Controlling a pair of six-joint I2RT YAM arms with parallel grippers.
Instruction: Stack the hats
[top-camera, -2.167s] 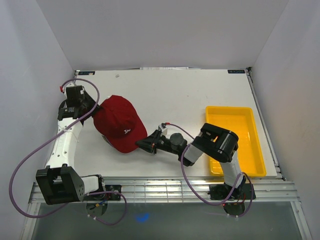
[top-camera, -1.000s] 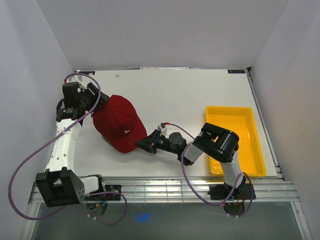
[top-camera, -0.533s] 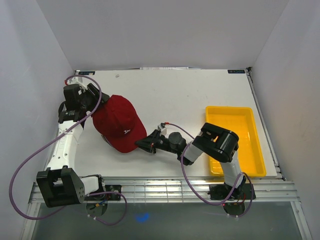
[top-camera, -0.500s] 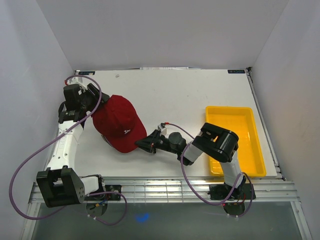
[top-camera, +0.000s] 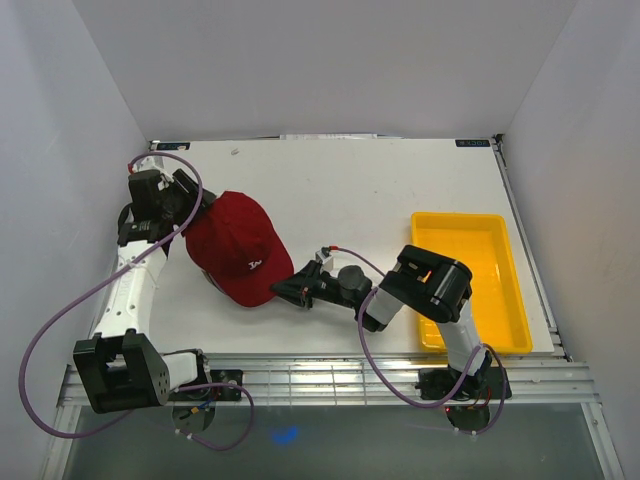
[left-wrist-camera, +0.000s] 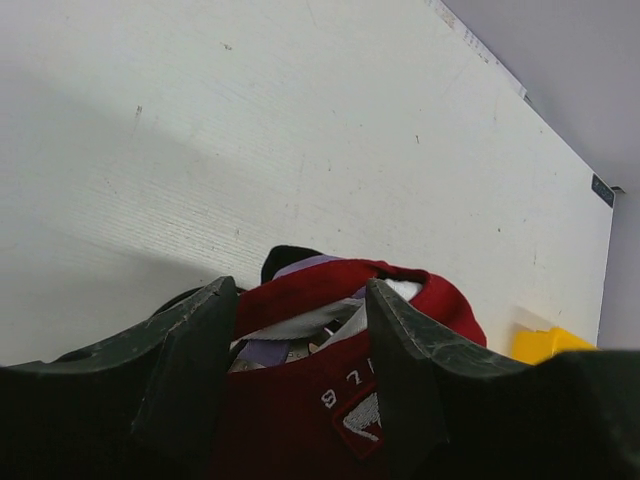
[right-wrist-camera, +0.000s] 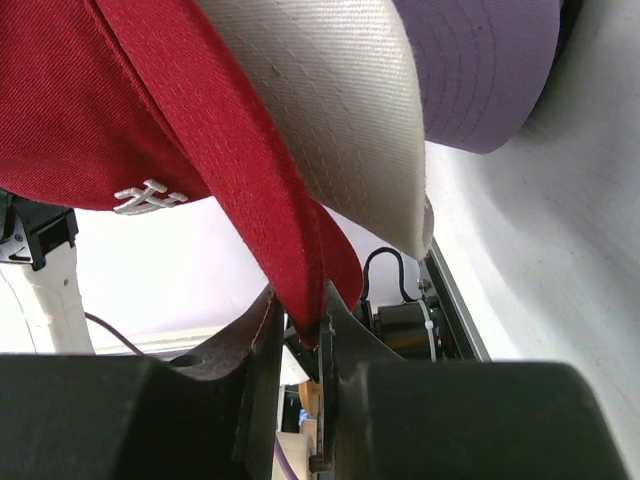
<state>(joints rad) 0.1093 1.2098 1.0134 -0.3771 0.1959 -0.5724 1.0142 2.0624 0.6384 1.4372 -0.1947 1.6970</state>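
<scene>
- On the worktop (top-camera: 380, 190), left side: red cap (top-camera: 238, 245) sits atop the pile (left-wrist-camera: 285, 340).
- Right tool (right-wrist-camera: 308, 325) pinches only its brim; a tug could drag it off the white brim (right-wrist-camera: 330, 120) beneath.
- Left tool (left-wrist-camera: 300, 380) spread behind; closing could snag the pile.

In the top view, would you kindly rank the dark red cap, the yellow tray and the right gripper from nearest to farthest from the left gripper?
Measured from the left gripper:
1. The dark red cap, right against it, on the left side.
2. The right gripper, across the cap, pinching its brim near the middle.
3. The yellow tray, far over on the right.
</scene>
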